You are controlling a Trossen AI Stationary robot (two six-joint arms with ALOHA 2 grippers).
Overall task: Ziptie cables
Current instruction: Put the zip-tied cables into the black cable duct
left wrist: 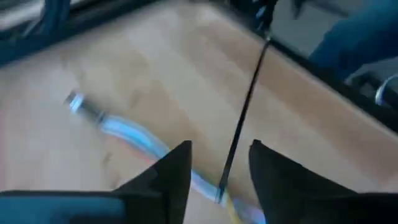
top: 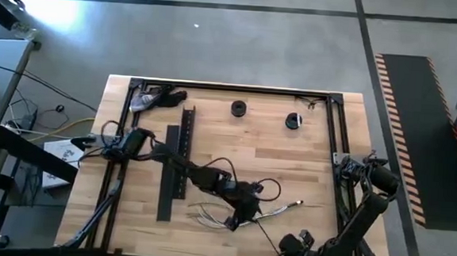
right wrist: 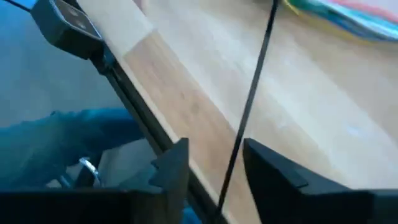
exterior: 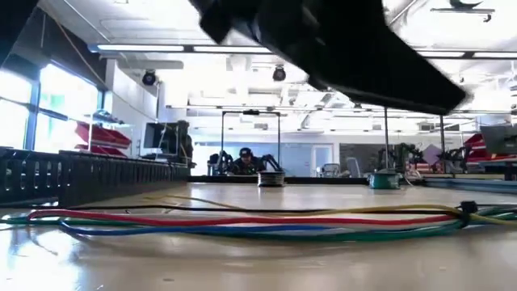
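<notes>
The cables [top: 283, 208] lie as a loose bundle on the near middle of the wooden table, flat on its top [exterior: 242, 220]. A thin black zip tie [top: 268, 235] runs straight from the bundle toward the near edge. My left gripper [top: 243, 216] hovers over the bundle, open. The zip tie [left wrist: 245, 106] and the cables [left wrist: 134, 134] pass between its fingers [left wrist: 180, 162]. My right gripper [top: 289, 249] is at the near edge, open. The zip tie's free end [right wrist: 255, 81] runs back between its fingers [right wrist: 177, 162]. My left gripper straddles the spot where the zip tie meets the bundle [left wrist: 221, 196], but I cannot tell whether a finger touches either. My right gripper has the zip tie's free end [right wrist: 227, 180] far back between its fingers. A gap shows on both sides, and I cannot tell whether it touches.
A long black slotted channel [top: 174, 172] lies left of the bundle. Two black spools [top: 238, 108] [top: 293, 121] stand near the far edge, and a dark item [top: 155, 98] sits in the far left corner. A black frame rail [top: 335, 142] borders the table. Someone in blue [right wrist: 74, 143] is beyond the near edge.
</notes>
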